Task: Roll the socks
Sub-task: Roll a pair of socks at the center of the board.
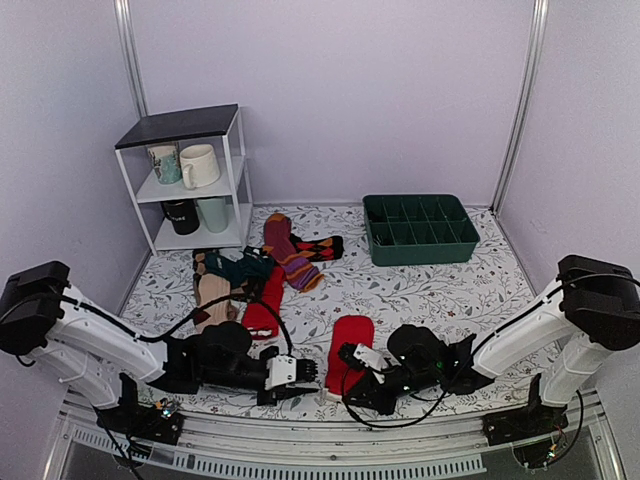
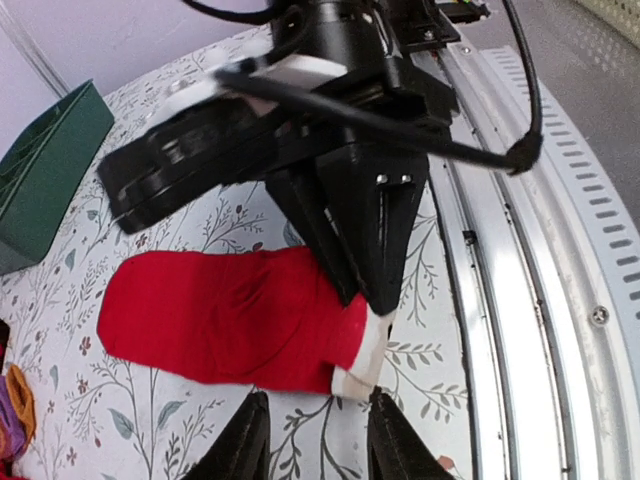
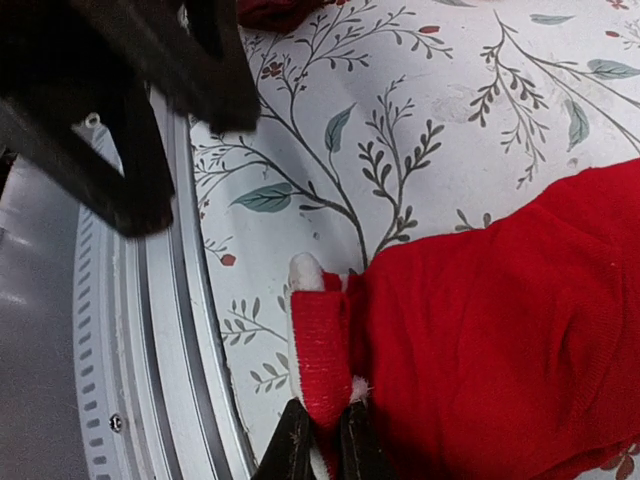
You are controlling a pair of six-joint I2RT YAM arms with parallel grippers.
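Note:
The red socks lie flat on the floral cloth near the front edge, toe pointing away. In the left wrist view the socks end in a pale cuff. My right gripper is shut on that cuff end, which is folded over into a small red roll between its fingertips. My left gripper is just left of the cuff, open, with nothing between its fingers. Another red sock lies farther back on the left.
A heap of maroon, brown and dark striped socks lies behind. A green divided tray stands at the back right, and a white shelf with mugs at the back left. A metal rail runs along the near table edge.

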